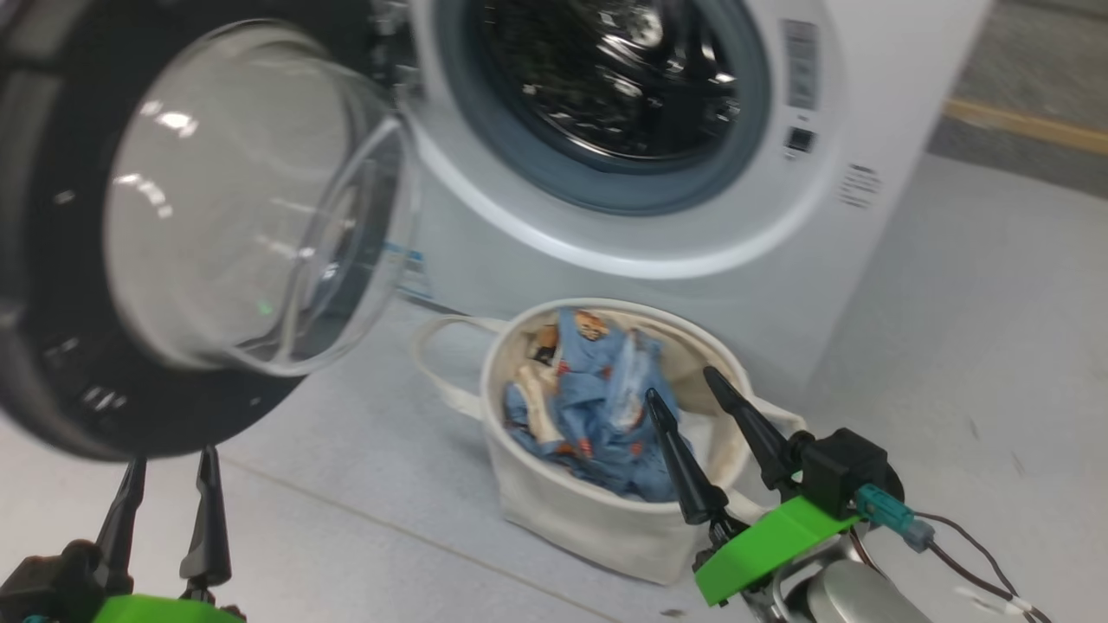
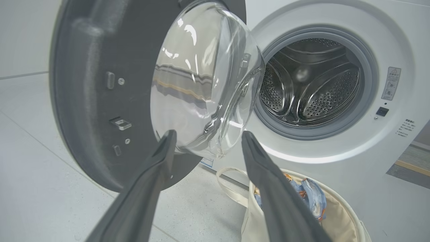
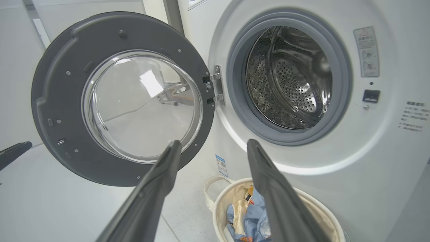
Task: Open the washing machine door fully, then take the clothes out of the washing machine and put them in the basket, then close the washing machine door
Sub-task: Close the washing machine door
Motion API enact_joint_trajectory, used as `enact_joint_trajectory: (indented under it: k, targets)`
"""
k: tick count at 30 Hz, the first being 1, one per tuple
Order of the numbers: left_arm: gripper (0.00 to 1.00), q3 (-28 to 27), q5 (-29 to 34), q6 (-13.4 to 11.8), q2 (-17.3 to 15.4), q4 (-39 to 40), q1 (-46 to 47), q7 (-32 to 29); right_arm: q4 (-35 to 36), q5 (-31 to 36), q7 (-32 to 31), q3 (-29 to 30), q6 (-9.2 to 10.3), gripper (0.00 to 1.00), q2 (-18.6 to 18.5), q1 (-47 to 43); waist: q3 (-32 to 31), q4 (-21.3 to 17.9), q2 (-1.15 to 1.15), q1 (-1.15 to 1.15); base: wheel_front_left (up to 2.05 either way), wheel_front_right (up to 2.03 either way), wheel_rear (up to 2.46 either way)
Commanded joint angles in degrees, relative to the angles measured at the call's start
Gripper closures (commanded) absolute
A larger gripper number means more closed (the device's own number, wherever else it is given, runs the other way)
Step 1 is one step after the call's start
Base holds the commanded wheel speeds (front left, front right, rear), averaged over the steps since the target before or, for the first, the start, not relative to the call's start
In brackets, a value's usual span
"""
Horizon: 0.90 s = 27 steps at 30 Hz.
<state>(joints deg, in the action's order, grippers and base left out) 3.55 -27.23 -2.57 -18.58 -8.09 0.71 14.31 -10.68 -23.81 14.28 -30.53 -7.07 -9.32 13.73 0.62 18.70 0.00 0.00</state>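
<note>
Both my jaws gape empty: left jaws under the washing machine door [image 1: 39, 260] edge at eight o'clock, right jaws at the basket [image 1: 589, 523] rim at four.

A bare laundry corner: a white front-loading washing machine [image 1: 606, 238] on pale speckled floor tiles [image 1: 346, 519], plain white walls [image 2: 23, 33] (a canvas basket [image 1: 589, 519] of clothes [image 1: 597, 407] just in front).

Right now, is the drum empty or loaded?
Empty, as far as can be seen: the drum shows bare perforated steel in both wrist views, and the clothes lie in the basket.
</note>
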Motion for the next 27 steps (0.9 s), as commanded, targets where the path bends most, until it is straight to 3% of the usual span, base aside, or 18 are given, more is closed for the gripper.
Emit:
enact_joint_trajectory:
  k: [1, 10, 27]
  targets:
    - [0.00, -2.4, 0.6, -0.4, -1.3, 1.8, 1.6, 0.6, 1.5, -0.5, 0.5, -0.9, -0.42, 0.00, 0.1, 1.3, -1.7, 4.3, 0.00, 0.00, 0.00, 0.00, 0.00]
    - [0.00, -4.3, -0.8, -2.5, -1.4, 2.4, 0.5, -0.1, 1.0, -1.0, 0.6, -2.9, -0.42, 0.00, 0.6, 3.3, -0.9, 8.4, 0.00, 0.00, 0.00, 0.00, 0.00]
    - [0.00, -4.3, -2.1, -3.0, -1.5, 4.3, -1.0, -1.2, -1.6, -3.7, 0.7, -5.9, -0.42, 0.00, 0.2, 5.7, -1.2, 8.6, 0.00, 0.00, 0.00, 0.00, 0.00]
